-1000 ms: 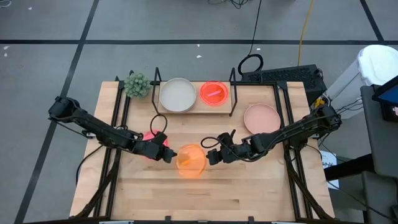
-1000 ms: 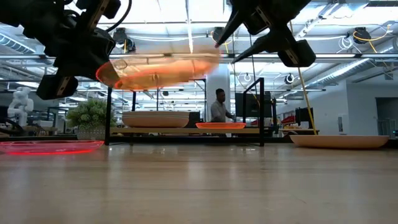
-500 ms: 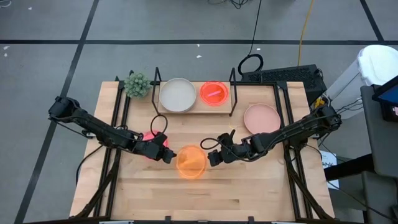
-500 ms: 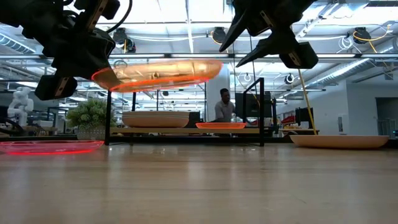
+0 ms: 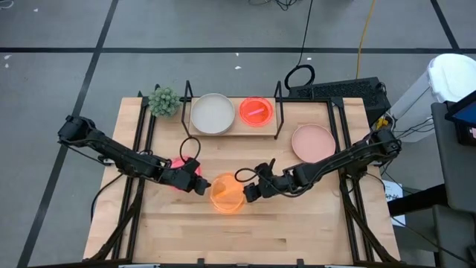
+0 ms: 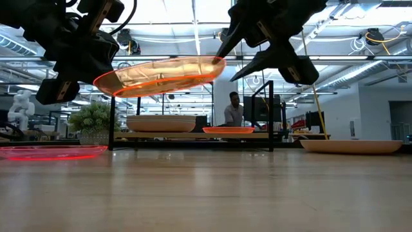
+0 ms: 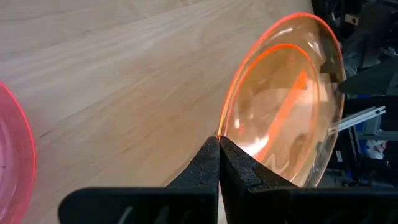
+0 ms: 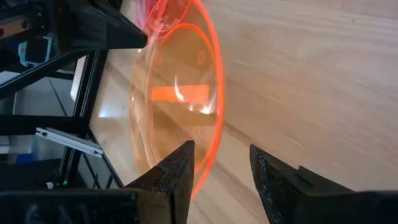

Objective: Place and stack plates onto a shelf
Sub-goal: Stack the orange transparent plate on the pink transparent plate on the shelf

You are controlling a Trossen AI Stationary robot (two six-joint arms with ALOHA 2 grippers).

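A translucent orange plate point(image 5: 227, 195) hangs in the air over the table's middle, tilted in the low view point(image 6: 161, 74). My left gripper point(image 5: 202, 186) is shut on its left rim. My right gripper point(image 5: 251, 192) is open, and its fingers stand on either side of the plate's right rim point(image 8: 214, 134). A neon pink plate point(image 5: 176, 164) lies flat on the table under the left arm. The shelf point(image 5: 232, 130) at the far edge carries a cream plate point(image 5: 213, 113) and an orange-red plate point(image 5: 256, 112). A pale pink plate point(image 5: 312, 141) rests on the table to the right. My left gripper pinches the orange plate's rim point(image 7: 225, 127) between its two fingers, slanting down from the table's left. The plate is lifted clear of the table and tilted, its right side higher. My right gripper straddles the opposite rim point(image 6: 219, 63); whether a finger touches it, I cannot tell.
A small potted plant point(image 5: 163, 100) stands at the shelf's left end. Black wire end frames point(image 5: 278, 112) rise at both shelf ends. Bare wood point(image 5: 245, 234) stretches along the table's near side. In the low view a person point(image 6: 232, 109) shows in the room behind.
My right gripper has moved toward the table's left, and its open fingers now stand around the orange plate's right rim. The plate, still held by my left gripper, has tipped so that its right side stands higher than before.
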